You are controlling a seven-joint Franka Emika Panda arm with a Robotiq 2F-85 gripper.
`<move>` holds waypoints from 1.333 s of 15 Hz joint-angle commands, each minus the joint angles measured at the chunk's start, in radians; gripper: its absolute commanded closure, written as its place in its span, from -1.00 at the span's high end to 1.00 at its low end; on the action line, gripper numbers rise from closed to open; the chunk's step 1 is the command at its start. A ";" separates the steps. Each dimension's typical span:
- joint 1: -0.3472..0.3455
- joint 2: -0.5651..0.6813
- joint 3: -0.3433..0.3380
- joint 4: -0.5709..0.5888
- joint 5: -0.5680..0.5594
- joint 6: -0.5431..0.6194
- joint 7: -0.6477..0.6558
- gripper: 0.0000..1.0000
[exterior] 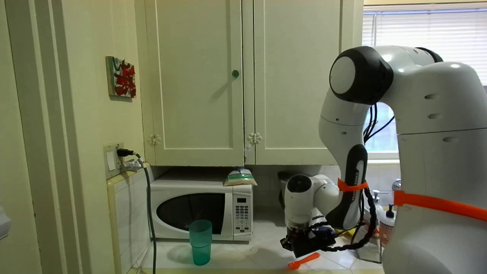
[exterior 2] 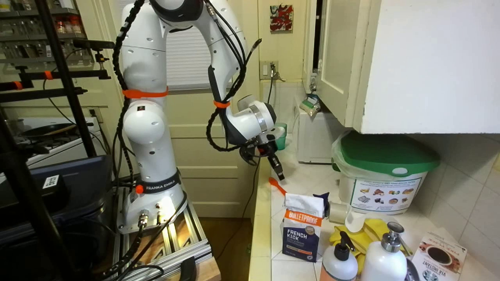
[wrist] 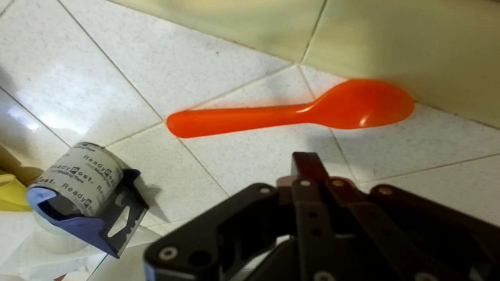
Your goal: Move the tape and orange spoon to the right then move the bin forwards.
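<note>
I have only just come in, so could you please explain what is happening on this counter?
A robot arm reaches over the kitchen counter. Its gripper is shut, holds nothing, and hovers low beside the orange spoon, which lies near the counter's pale yellow edge. The tape sits apart from the spoon, close to a coffee bag. The bin, with its green lid on, stands farther from that edge.

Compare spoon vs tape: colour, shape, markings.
Colour: the spoon is bright orange; the tape is pale, in a blue dispenser. Shape: the spoon is long and slender; the tape is a round roll. Markings: the spoon looks plain; the tape carries dark ReadyPost print. Shared: both are on the tiled counter, neither held.
</note>
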 commanded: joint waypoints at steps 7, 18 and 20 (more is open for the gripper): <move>-0.014 0.045 0.008 -0.008 0.034 0.036 0.204 0.43; -0.040 0.161 0.004 0.095 0.024 0.061 0.435 0.33; -0.046 0.183 0.004 0.102 0.032 0.070 0.418 0.70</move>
